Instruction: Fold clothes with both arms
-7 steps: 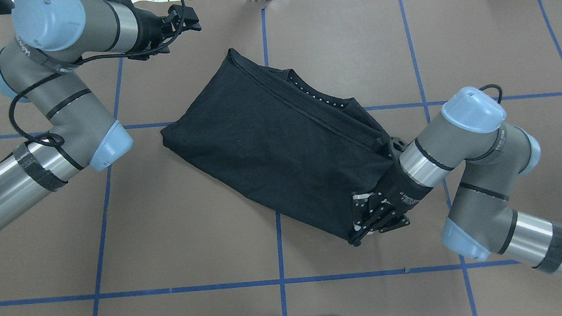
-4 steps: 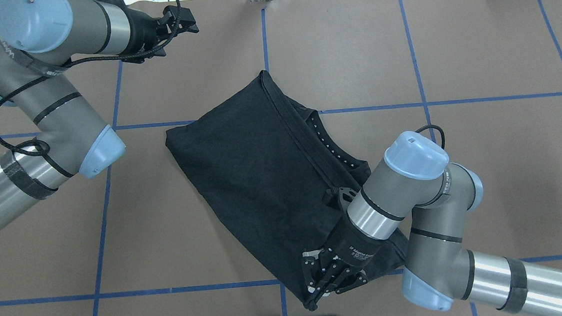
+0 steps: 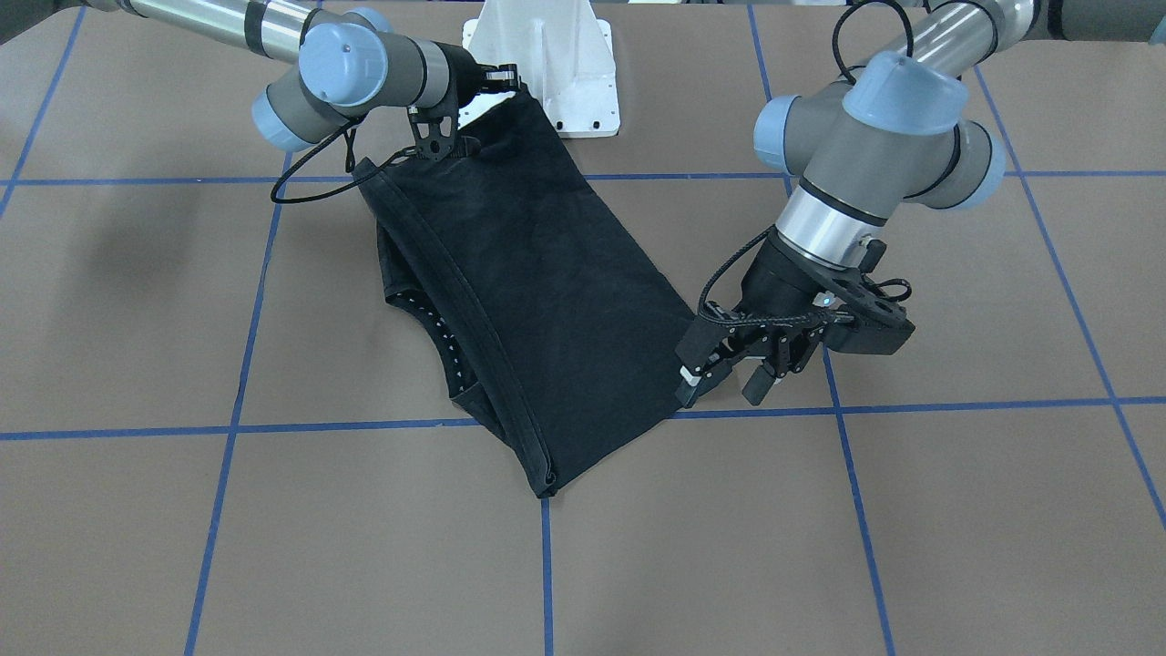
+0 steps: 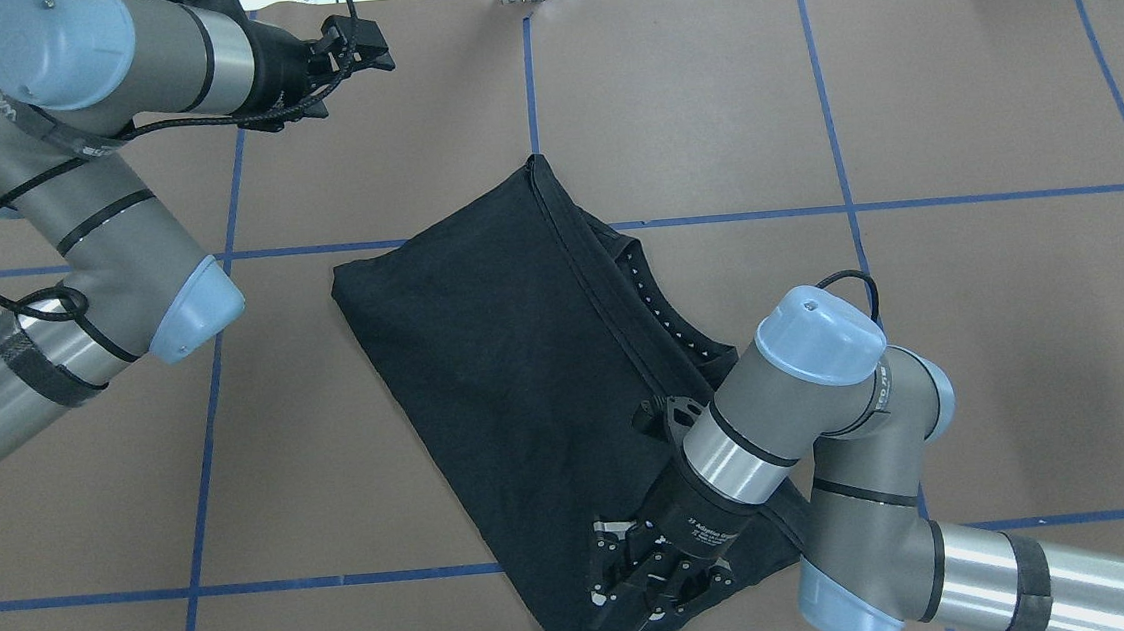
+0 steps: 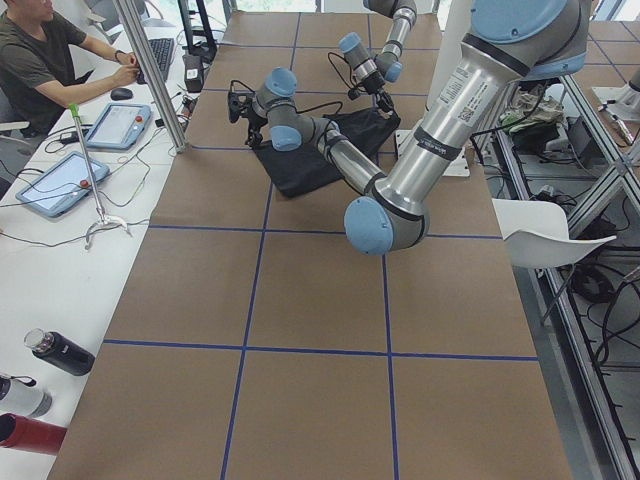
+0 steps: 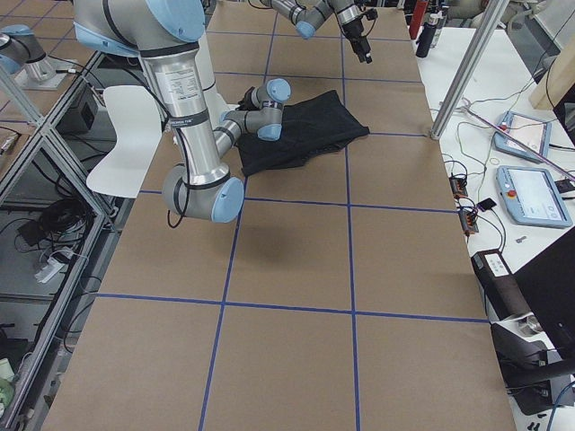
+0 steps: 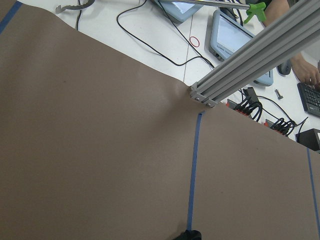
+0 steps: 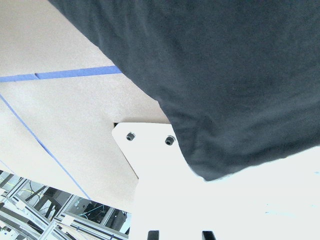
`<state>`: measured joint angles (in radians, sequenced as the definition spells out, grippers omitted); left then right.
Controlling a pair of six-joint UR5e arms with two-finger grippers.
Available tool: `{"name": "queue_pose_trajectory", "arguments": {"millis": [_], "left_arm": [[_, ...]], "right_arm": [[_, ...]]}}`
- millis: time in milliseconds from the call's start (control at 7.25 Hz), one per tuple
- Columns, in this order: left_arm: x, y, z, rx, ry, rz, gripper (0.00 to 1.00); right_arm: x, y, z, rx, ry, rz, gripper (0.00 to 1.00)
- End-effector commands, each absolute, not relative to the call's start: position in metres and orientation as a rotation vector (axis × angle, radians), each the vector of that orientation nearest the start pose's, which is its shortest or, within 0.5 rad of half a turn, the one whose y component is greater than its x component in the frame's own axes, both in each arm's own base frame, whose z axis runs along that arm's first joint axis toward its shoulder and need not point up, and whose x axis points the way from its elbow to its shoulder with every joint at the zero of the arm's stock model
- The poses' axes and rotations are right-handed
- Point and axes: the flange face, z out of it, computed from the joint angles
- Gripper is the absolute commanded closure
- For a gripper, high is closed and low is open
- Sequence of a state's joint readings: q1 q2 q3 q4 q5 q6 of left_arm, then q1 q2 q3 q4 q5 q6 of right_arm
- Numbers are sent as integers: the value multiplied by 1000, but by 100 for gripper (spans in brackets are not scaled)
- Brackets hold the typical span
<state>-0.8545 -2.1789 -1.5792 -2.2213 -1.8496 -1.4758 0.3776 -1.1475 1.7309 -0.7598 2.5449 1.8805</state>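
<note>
Now the right fingers (image 4: 634,591) are letting go of a corner of the T-shirt (image 4: 505,360) just over the white base (image 3: 556,55), left fingers (image 3: 697,364) released far from it, and dragging one-handed could unravel that fold.

Bright, even light, soft shadows on the table (image 3: 91,273); right wrist view partly overexposed.

Black T-shirt (image 4: 505,360) on a brown table (image 4: 954,74) gridded with blue tape lines (image 4: 914,202).
Plain black cloth, with a row of small white dots (image 4: 659,296) inside the neckline. Either side of the T-shirt, the left arm (image 4: 116,250) and right arm (image 4: 769,399) are grey and silver with light blue joint caps (image 4: 819,335); the base plate (image 3: 547,55) at its lifted corner is white.
</note>
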Motion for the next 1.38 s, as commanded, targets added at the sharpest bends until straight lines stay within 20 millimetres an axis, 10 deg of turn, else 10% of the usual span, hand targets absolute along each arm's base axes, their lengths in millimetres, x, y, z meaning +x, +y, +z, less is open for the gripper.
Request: {"name": "queue_pose_trajectory", "arguments": {"millis": [0, 552, 1242], "left_arm": [[372, -580, 219, 319, 1254, -445, 2], [406, -541, 306, 185, 1158, -407, 2], [472, -514, 361, 110, 1014, -373, 5]], "right_arm": [[-505, -272, 243, -724, -1287, -101, 0], [-417, -401, 252, -503, -1371, 151, 0], [-395, -441, 252, -315, -1411, 322, 0]]}}
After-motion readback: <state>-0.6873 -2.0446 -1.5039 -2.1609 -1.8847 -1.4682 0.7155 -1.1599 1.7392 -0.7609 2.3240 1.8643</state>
